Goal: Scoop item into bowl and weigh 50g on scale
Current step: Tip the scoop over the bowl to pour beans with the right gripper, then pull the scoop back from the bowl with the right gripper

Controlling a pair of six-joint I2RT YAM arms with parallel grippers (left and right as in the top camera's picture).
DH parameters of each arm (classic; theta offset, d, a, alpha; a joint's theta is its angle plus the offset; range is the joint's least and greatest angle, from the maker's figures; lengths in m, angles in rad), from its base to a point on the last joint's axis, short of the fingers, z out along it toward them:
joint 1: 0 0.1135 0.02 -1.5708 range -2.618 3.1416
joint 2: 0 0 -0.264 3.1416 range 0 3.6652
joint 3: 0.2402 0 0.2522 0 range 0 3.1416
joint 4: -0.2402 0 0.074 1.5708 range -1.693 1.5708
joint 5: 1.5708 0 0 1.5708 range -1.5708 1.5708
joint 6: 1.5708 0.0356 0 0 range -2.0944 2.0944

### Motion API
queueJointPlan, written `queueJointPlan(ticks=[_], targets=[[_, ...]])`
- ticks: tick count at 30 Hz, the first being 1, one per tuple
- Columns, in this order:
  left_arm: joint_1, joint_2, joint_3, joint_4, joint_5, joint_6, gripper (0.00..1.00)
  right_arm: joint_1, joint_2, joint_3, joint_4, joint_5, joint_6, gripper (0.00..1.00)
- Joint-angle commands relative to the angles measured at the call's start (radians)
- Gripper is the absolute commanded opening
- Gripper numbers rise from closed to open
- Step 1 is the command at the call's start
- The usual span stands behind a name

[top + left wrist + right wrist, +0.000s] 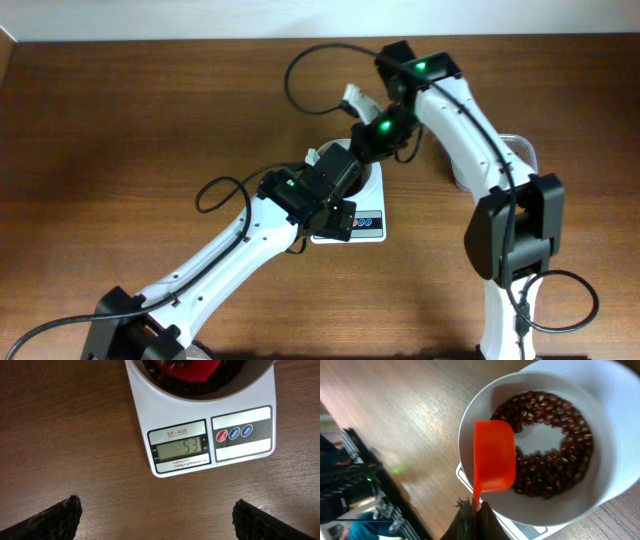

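From above, the left gripper (330,190) and right gripper (368,150) crowded over the scale (365,225) at mid-table and hid most of the bowl. A clear tub (520,150) sat behind the right arm.

The left wrist view showed the left fingers (55,517) spread wide and holding nothing, hovering just short of the scale. Its display (181,447) read 53, a touch above target. The bowl (250,377) stood on the platform with the scoop (190,370) inside.

In the right wrist view, the right fingers (472,520) were clenched on the red scoop's handle. Its cup lay over the beans (570,425), which ringed the bowl's floor.

The likely trouble was correcting the excess. Too deep a dip would lift out too many beans and leave the weight short. If the scoop rested on the beans or rim, it would falsify the reading. A tilted withdrawal could scatter beans onto the table (60,435).
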Motion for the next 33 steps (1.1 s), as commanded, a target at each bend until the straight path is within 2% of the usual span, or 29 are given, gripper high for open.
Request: queueJointPlan(ticks=[1,6,16,25,33], targets=[[-0.003,-0.005,-0.006,0.001,-0.011,-0.005,0.99,-0.060,-0.004,-0.010,-0.007,-0.158,0.004,0.04],[-0.003,-0.005,-0.006,0.002,-0.011,-0.005,0.99,-0.104,-0.004,-0.010,-0.013,-0.213,0.004,0.04],[-0.003,-0.005,-0.006,0.002,-0.011,-0.005,0.99,-0.104,-0.013,-0.008,-0.014,-0.235,0.003,0.04],[-0.003,-0.005,-0.006,0.002,-0.011,-0.005,0.99,-0.104,-0.017,0.183,-0.093,-0.229,-0.008,0.04],[-0.003,-0.005,-0.006,0.002,-0.011,-0.005,0.99,-0.104,-0.017,0.198,-0.089,-0.181,-0.008,0.04]])
